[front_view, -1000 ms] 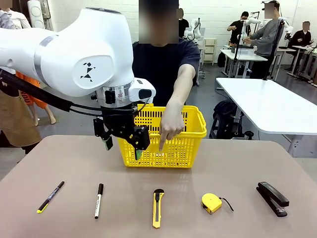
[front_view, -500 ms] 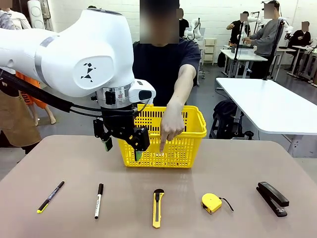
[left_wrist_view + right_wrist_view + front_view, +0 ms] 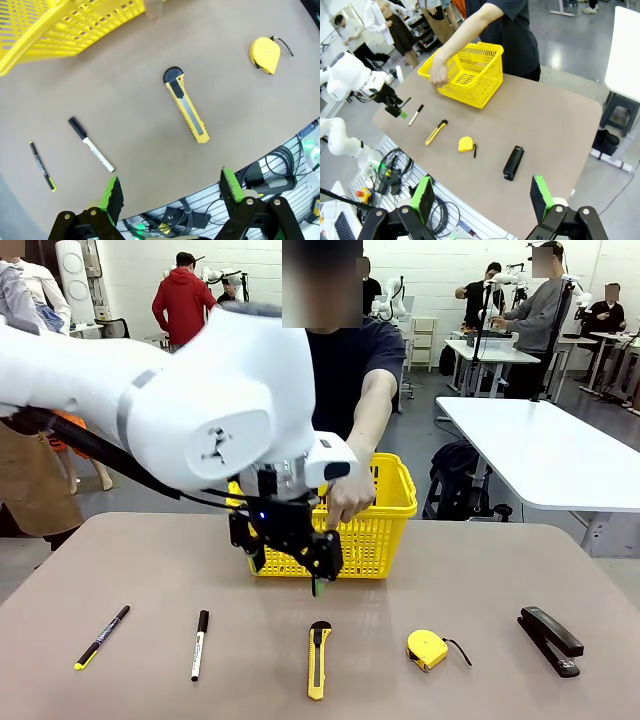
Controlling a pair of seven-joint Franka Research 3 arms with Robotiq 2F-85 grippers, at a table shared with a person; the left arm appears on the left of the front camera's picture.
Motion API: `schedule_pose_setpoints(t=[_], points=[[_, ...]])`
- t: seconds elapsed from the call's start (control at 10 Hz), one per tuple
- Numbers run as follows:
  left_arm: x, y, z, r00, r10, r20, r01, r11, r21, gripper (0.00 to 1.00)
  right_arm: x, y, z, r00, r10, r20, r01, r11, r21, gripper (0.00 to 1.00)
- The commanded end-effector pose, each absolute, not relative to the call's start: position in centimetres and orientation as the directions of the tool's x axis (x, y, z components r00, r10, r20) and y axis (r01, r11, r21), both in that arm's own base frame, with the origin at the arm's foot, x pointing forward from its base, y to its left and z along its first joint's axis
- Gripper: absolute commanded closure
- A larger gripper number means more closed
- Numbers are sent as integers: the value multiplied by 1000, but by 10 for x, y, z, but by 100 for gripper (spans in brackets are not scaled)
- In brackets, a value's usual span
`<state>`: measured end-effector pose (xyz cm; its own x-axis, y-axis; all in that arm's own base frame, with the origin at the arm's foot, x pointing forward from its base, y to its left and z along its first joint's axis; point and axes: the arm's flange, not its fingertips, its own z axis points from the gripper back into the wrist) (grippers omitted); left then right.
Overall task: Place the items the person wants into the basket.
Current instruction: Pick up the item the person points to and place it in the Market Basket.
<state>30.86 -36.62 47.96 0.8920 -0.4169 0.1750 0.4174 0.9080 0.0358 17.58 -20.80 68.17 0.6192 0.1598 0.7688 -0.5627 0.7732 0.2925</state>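
Note:
A yellow-and-black utility knife lies at the table's front middle. The yellow tape measure is to its right, and the black pen with a yellow tip lies far left. My left gripper hangs open above the table in front of the yellow basket, just behind the knife. The person's hand points down at the basket's front wall. In the left wrist view the knife lies ahead of the open gripper. My right gripper stands open, high above the table's edge.
A white marker with a black cap lies between pen and knife. A black stapler sits at the front right. The tools form one row along the front. Bare table lies right of the basket.
My left arm has swung right and downward, from the basket's left side to in front of it, above the knife. The person's hand stays at the basket's front.

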Motion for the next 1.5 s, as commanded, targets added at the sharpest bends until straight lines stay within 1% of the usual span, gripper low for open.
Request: schedule_pose_setpoints(t=[0.0,0.2,0.3,0.4,0.5,0.6,0.8,1.1,1.4], points=[[313,-375,450,902,-392,179,389,920,54,0,180,-206,680,607,151,780,-568,769,293,0],[306,-387,415,902,-389,188,382,921,73,0,180,-206,680,607,151,780,-568,769,293,0],[307,-391,402,909,-371,191,367,929,57,0,180,-206,680,607,151,780,-568,769,293,0],[311,-395,393,930,-321,180,323,946,21,0,180,-206,680,607,151,780,-568,769,293,0],[316,-400,384,955,-252,157,251,968,31,0,180,-206,680,607,151,780,-568,769,293,0],[318,-404,375,966,-217,138,216,976,27,0,180,-206,680,607,151,780,-568,769,293,0],[323,-413,358,973,-186,135,181,982,47,0,180,-206,680,607,151,780,-568,769,293,0],[330,-429,341,984,-117,131,113,993,37,0,180,-206,680,607,151,780,-568,769,293,0],[328,-432,327,984,-121,132,117,992,37,0,180,-206,680,607,151,780,-568,769,293,0]])
